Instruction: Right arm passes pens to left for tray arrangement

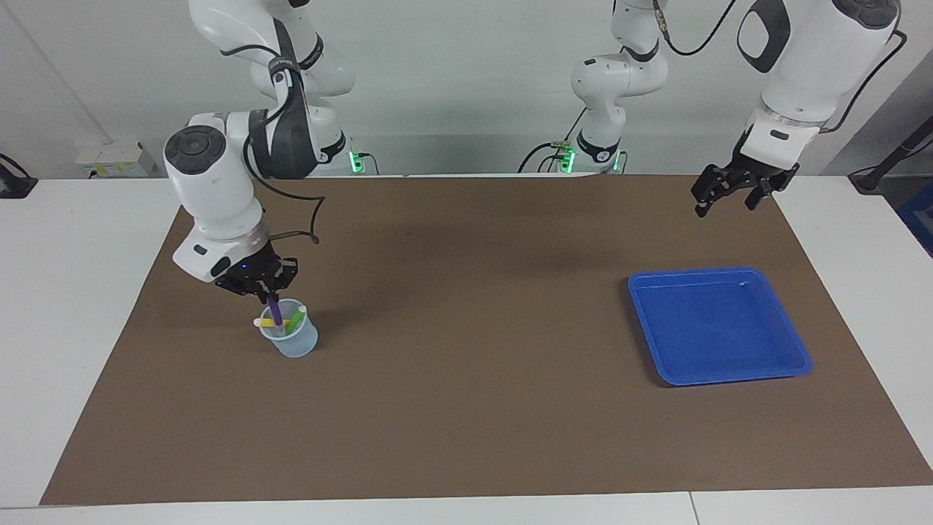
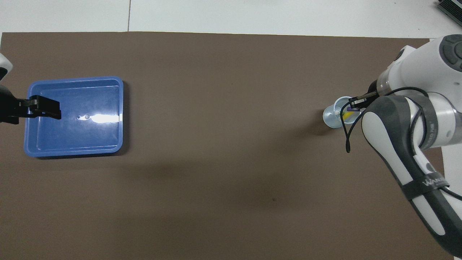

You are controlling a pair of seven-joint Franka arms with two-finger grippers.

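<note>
While the purple pen (image 1: 272, 302) hangs upright from the right gripper (image 1: 267, 292), its lower end is inside the mouth of the small translucent cup (image 1: 292, 341), so in my judgement the grip at the top end is there to draw it straight up and clear of the rim. That gripper is clenched on the pen, directly over the cup. The yellow pen (image 1: 270, 321) and green pen (image 1: 297, 319) lean against the cup's rim with their ends poking out, which leaves each a free end to pinch later. The cup stands on the brown mat (image 1: 466, 408) toward the right arm's end of the table. Well apart, toward the left arm's end, the blue tray (image 1: 787, 339) lies flat with nothing in it. The left gripper (image 1: 729, 195) waits in the air with its jaws released and holding nothing, over the tray, plausibly parked there to receive a pen near its destination. From overhead, the right arm's wrist and cable cover part of the cup and pens, so the grip point itself is hidden there. How deep the purple pen reaches inside the cup cannot be told, nor can the lower ends of the other two pens. In the overhead view the left gripper is cut off at the edge.
</note>
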